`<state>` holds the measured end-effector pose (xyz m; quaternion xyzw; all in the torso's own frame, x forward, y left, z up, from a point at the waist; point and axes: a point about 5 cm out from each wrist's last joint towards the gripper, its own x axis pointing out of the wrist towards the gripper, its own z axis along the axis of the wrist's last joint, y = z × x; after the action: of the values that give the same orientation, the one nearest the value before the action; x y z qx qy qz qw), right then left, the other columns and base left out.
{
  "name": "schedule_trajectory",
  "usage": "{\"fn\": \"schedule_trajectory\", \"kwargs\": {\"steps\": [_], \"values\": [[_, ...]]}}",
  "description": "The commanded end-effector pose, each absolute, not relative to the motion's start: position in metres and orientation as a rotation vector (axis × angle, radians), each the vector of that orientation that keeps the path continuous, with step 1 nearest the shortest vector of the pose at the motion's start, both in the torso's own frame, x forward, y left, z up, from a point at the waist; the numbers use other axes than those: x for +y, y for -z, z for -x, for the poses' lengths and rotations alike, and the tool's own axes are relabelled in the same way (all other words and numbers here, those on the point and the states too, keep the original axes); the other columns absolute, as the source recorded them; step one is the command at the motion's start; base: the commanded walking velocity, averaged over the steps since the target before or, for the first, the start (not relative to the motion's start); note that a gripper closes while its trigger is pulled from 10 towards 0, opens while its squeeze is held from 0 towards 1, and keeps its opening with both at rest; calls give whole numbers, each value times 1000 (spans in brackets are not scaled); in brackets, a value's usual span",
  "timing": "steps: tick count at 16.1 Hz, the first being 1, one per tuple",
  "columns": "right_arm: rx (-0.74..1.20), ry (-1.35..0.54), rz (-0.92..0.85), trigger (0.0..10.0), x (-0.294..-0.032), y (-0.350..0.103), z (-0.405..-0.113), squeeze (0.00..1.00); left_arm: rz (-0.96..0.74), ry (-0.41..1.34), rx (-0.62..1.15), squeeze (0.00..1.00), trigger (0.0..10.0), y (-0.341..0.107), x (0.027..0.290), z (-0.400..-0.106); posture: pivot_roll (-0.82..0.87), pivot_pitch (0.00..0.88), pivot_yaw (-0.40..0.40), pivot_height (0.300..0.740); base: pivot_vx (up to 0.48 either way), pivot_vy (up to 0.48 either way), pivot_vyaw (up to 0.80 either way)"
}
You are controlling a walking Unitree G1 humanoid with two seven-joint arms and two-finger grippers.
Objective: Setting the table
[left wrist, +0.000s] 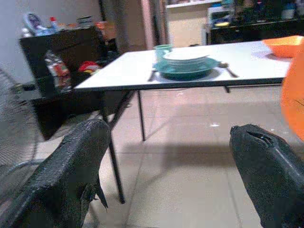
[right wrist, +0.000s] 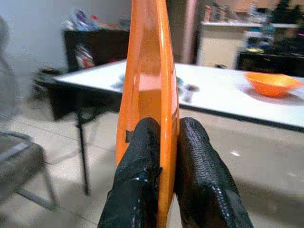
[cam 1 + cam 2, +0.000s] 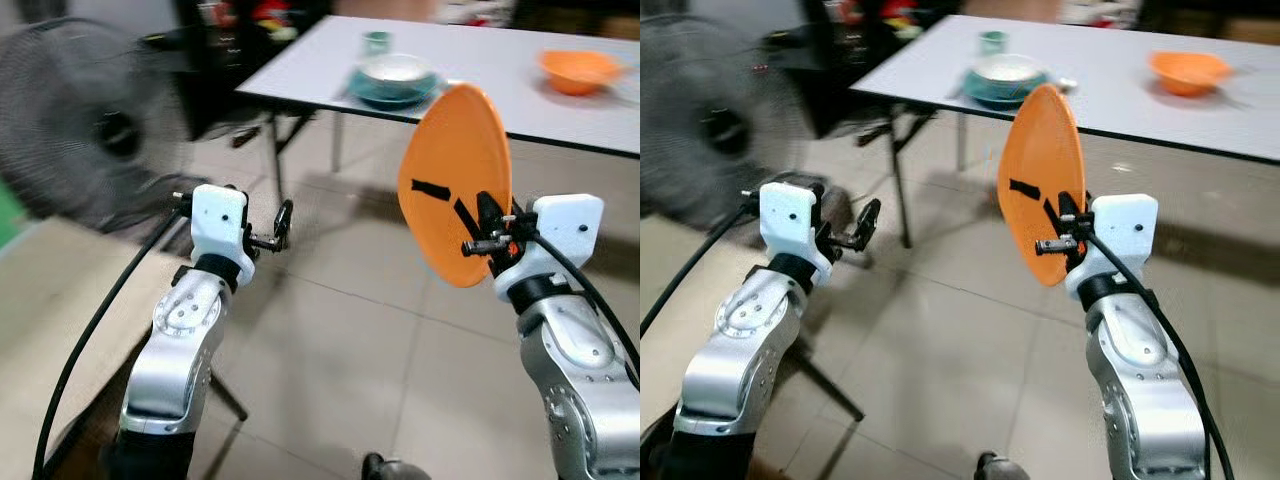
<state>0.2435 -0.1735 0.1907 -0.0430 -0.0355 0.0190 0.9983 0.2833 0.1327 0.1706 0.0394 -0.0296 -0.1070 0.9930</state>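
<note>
Your right gripper (image 2: 164, 142) is clamped on an orange plate (image 3: 455, 185), held on edge at center right of the frame, while your left gripper (image 3: 283, 225) is spread wide and empty at center left. Beyond, along the top, the white table (image 3: 500, 75) carries a white bowl (image 3: 397, 70) on a teal plate (image 3: 392, 92), a green cup (image 3: 376, 42) and an orange bowl (image 3: 578, 71).

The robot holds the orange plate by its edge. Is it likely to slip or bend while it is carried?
The orange plate looks like rigid plastic, so it probably will not bend. Its glossy surface may be slippery, and the right gripper pinches only the rim, with the plate upright, so it could swivel. It seems light for its size.
</note>
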Motion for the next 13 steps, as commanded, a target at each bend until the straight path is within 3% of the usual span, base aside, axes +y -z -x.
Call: {"fn": "schedule_trajectory", "kwargs": {"steps": [1, 8, 13], "values": [[-136, -21, 112, 10000, -175, -199, -239, 0, -91, 199, -53, 0, 10000, -168, 138, -281, -20, 0, 86, 740, 0, 0, -800], [-74, -5, 81, 10000, -179, -191, -237, 0, -83, 204, -74, 0, 10000, -174, 137, -282, -10, 0, 99, 740, 0, 0, -800], [-111, 10, 162, 10000, -169, -201, -243, 0, -55, 232, -65, 0, 10000, -174, 137, -284, -32, 0, 96, 740, 0, 0, -94]]}}
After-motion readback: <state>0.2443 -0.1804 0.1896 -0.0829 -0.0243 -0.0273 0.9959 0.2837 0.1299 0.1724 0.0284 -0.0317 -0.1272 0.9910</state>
